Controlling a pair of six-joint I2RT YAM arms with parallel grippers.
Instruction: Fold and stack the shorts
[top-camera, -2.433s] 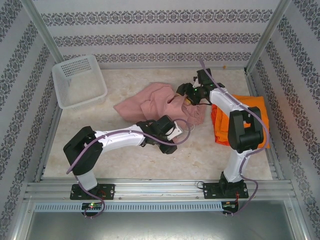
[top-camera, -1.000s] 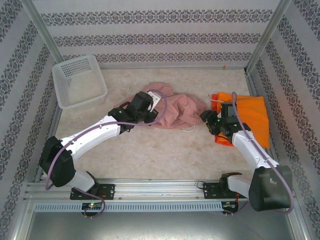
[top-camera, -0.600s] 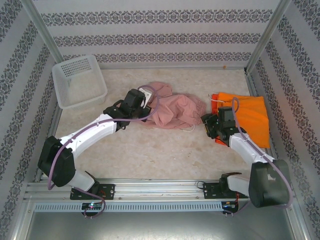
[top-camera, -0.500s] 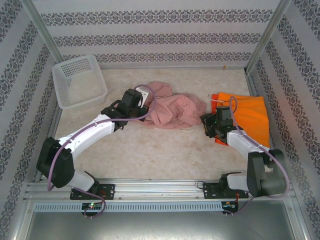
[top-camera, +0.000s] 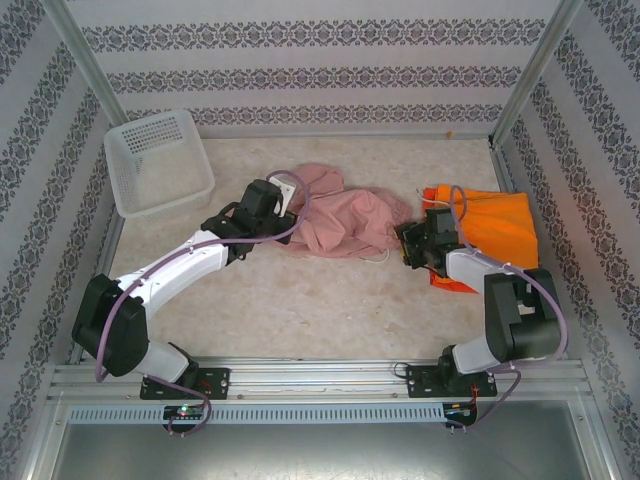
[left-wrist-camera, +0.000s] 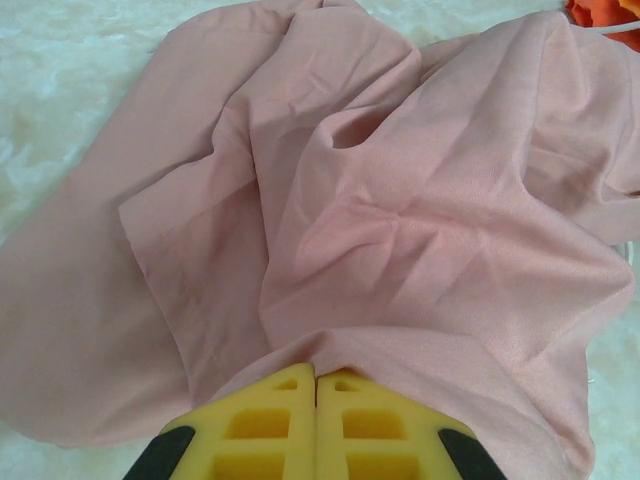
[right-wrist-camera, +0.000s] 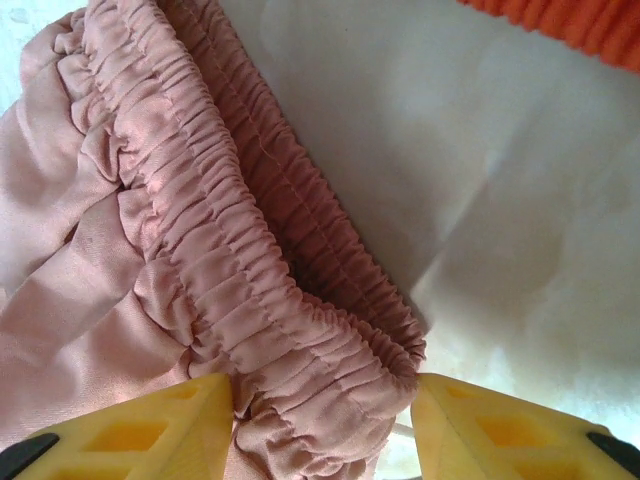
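Right claw (right-wrist-camera: 320, 385) stands about half open, its yellow pads (right-wrist-camera: 130, 430) astride the gathered elastic waistband (right-wrist-camera: 270, 290) of the dusty pink cloth shorts (top-camera: 350, 220). The ruffled band fills the gap and reaches both pads without being squashed. A second ago this claw hung by the near corner of the orange pile. It has since come over to the pink shorts' right end, and its elbow has swung closer to it.

Left claw (left-wrist-camera: 317, 372) is fully shut, pads pressed together, with a fold of the pink cloth drawn up into their tips at the shorts' left side. A second ago it sat a little further right over the cloth. The shorts' outline has hardly changed since then, though some two seconds back they lay spread wider.

The pink shorts lie crumpled in the middle of the pale marbled table (top-camera: 300, 300), unfolded and creased in broad soft ridges, with a white drawstring (top-camera: 376, 257) trailing off their near edge. Just right of them, past a strip of bare table, bright orange cloth shorts (top-camera: 500, 225) lie flat on top of red-orange cloth shorts (top-camera: 447, 278), whose edge peeks out at the near left corner. Furthest off, at the far left corner, sits a white plastic mesh basket (top-camera: 165, 190), well apart from the cloth
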